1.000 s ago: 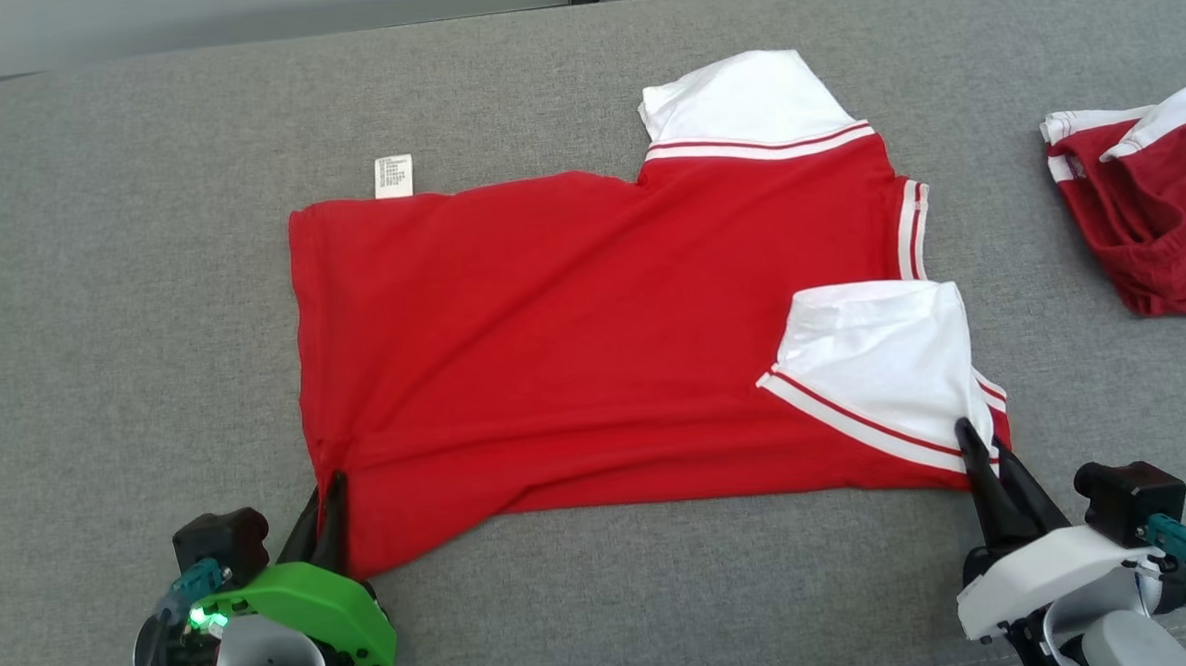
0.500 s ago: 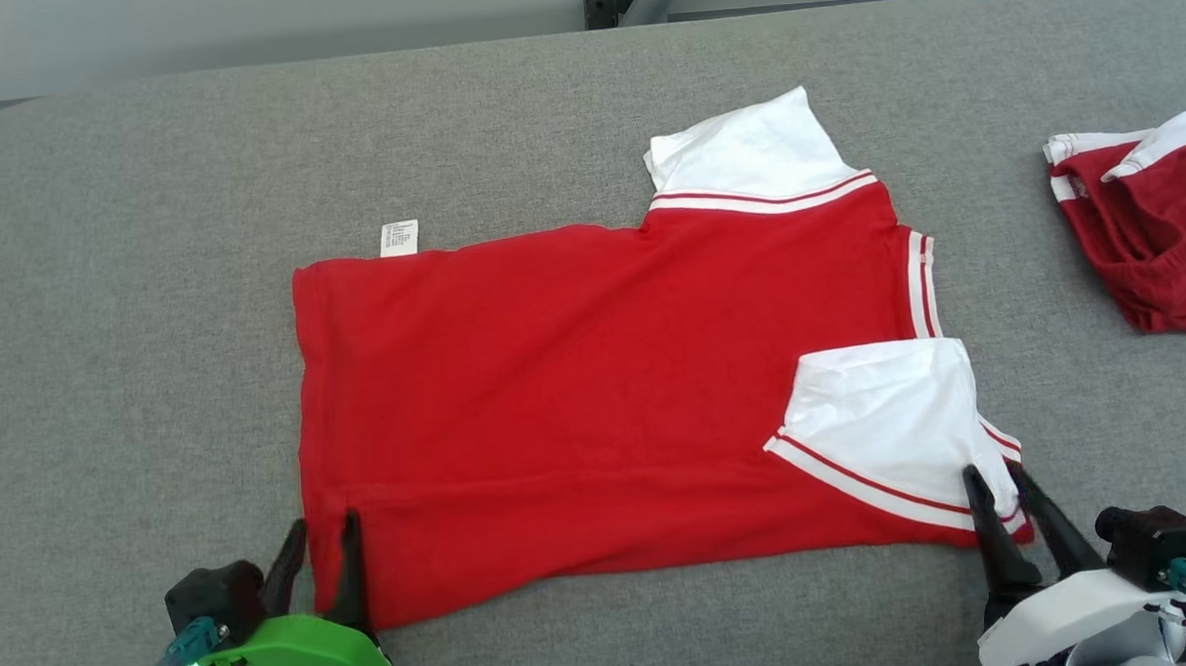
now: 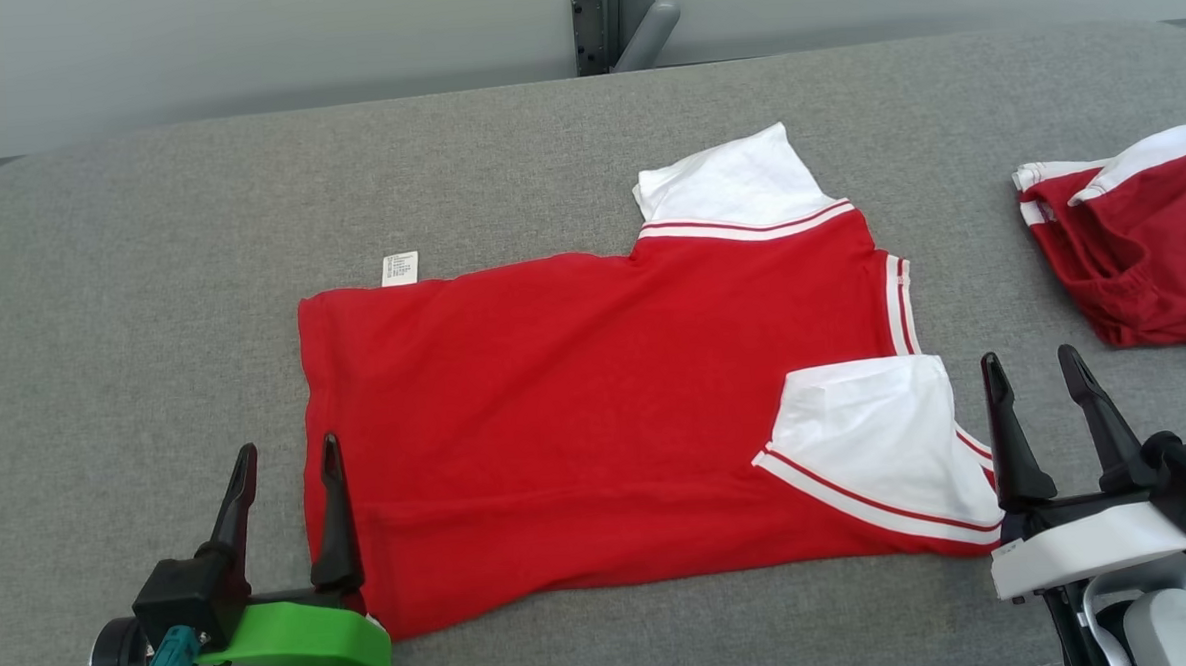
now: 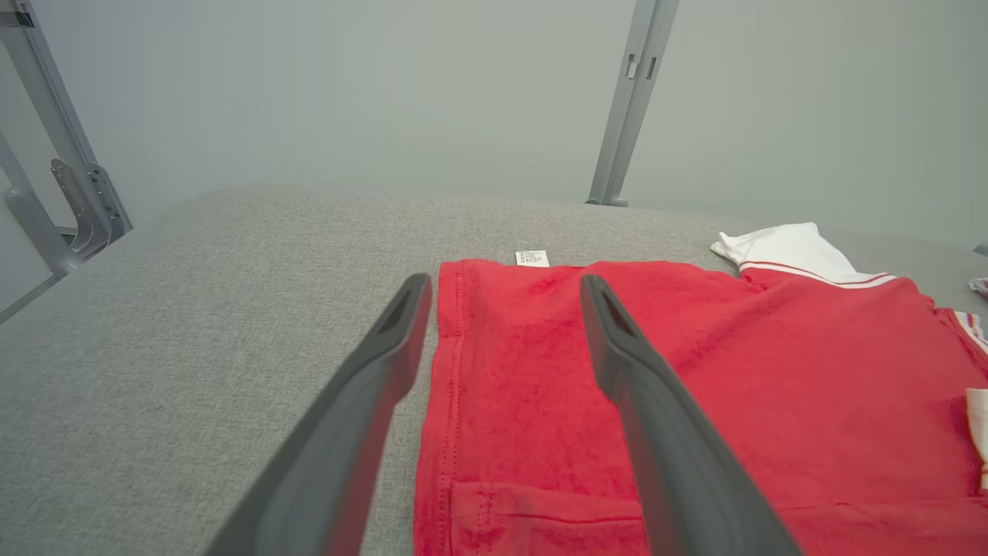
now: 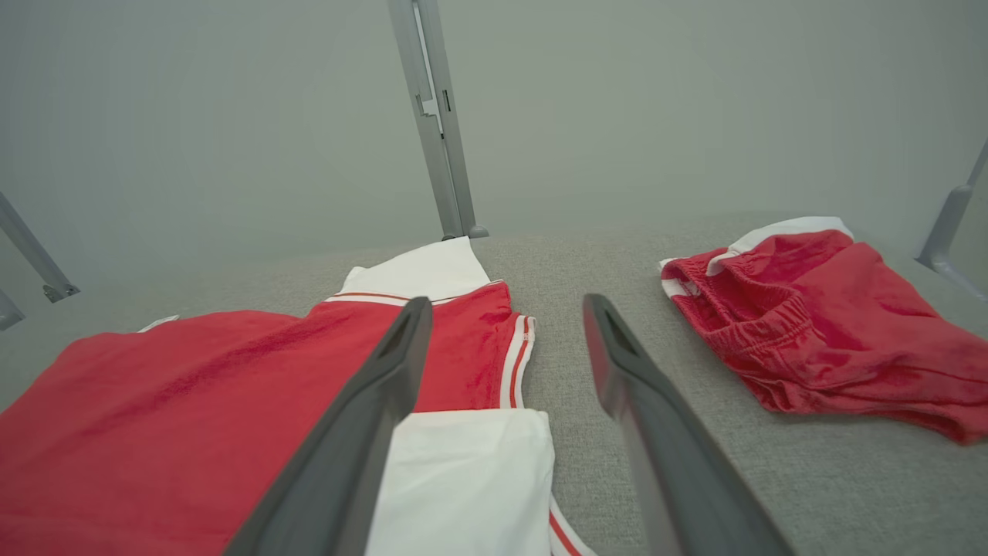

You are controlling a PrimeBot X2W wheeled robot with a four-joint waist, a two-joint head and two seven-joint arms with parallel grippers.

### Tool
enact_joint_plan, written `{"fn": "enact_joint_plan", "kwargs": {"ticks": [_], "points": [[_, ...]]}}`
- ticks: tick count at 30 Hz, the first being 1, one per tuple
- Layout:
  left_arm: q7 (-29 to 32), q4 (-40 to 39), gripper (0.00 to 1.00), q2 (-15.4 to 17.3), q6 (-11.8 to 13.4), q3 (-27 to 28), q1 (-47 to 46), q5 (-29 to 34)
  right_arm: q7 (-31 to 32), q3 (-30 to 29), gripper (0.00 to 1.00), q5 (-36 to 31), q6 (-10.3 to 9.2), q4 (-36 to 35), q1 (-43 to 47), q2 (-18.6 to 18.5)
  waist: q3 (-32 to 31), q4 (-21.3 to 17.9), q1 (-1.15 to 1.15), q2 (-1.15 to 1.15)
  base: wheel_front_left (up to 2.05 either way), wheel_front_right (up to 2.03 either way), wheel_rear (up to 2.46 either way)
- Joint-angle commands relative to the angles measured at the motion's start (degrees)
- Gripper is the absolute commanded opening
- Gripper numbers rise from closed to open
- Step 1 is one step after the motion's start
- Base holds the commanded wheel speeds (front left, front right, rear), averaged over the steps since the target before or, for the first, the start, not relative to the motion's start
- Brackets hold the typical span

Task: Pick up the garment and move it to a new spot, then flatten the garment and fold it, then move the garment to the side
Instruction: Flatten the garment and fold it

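– Grey padded table: where's the garment?
– Flat mid-table, near sleeve folded in. Left gripper and right gripper sit by its near corners, fingers wide, empty. Further folds and the sideways move seem left.

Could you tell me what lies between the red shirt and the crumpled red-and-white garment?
Bare grey fabric surface, in head and right wrist views; the open right gripper sits at its near end.

Grey woven-fabric padded surface. Spread flat on it: red short-sleeved shirt with white sleeves. Well apart, at right edge: crumpled red-and-white shorts.
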Motion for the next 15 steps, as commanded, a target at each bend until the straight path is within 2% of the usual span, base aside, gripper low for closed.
{"fn": "enact_joint_plan", "kwargs": {"ticks": [1, 9, 15], "points": [[-0.22, -0.25, 1.00, 0.56, 0.22, -0.15, -0.35, 0.45, -0.20, 0.07, 1.00, -0.39, -0.07, -0.68, 0.27, 0.19, -0.40, -0.14, 0.00, 0.00, 0.00, 0.00, 0.00], [1.26, -0.44, 1.00, 1.20, 0.56, -0.44, -1.35, 0.37, -0.22, 0.64, 1.00, -0.66, -0.07, -1.79, 1.35, 1.17, -0.29, -0.05, 0.00, 0.00, 0.00, 0.00, 0.00], [4.77, 0.07, 1.00, 2.83, -0.80, -0.91, -9.20, 0.51, -0.22, 1.18, 1.00, 0.11, -0.07, -3.20, -0.30, 1.12, 3.08, -0.83, 0.00, 0.00, 0.00, 0.00, 0.00]]}}
